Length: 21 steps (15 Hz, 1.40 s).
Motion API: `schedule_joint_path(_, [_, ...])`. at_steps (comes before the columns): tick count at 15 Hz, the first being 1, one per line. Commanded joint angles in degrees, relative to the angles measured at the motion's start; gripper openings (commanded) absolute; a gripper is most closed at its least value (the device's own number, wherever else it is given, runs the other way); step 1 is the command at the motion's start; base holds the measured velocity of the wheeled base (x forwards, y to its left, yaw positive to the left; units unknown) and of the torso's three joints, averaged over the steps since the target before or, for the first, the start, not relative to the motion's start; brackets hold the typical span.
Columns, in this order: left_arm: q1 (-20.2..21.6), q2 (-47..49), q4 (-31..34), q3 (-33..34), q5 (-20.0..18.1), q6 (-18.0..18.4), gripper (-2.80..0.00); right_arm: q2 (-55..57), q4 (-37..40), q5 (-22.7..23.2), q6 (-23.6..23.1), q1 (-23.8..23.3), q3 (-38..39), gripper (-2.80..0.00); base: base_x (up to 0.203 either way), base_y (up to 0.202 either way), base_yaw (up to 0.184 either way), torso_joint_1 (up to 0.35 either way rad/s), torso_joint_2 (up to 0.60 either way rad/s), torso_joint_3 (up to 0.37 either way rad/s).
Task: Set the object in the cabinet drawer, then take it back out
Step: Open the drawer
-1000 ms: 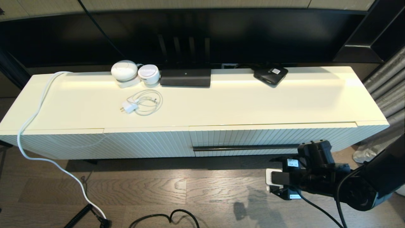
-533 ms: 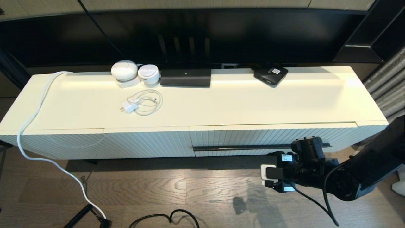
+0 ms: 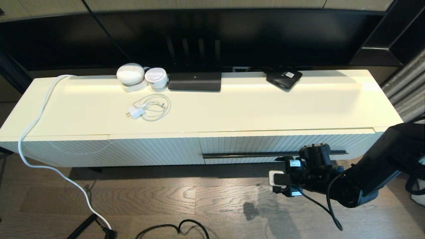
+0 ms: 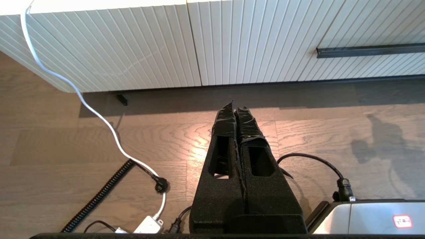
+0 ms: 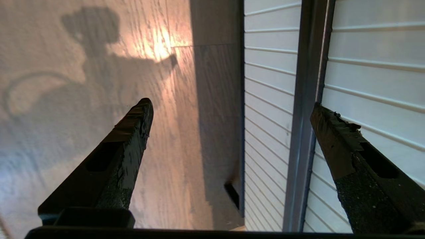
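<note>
The right gripper [image 5: 229, 109] is spread wide and empty, one finger [image 5: 335, 139] just beside the bar handle [image 3: 245, 155] of the closed cabinet drawer [image 3: 252, 144]. The left gripper [image 4: 236, 114] is parked, pressed closed. No umbrella is visible; every step appears outstanding.

The right pincer [image 3: 277, 181] sits before the closed cabinet drawer [image 3: 285, 144], below its bar handle [image 3: 245, 155].
</note>
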Motion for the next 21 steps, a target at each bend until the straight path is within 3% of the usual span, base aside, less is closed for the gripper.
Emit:
schedule_joint_path(1, [0.05, 0.09, -0.02, 0.09, -0.02, 0.02, -2.8, 1.12, -0.18, 0.05, -0.64, -0.28, -1.08, 0.0, 0.0, 0.0, 0.0, 0.0, 0.0, 0.0])
schedule_joint_path(21, [0.01, 0.09, -0.02, 0.09, 0.0, 0.02, -2.8, 7.6, -1.36, -1.9, -0.73, -1.5, -10.37, 0.0, 0.0, 0.0, 0.0, 0.0, 0.0, 0.0])
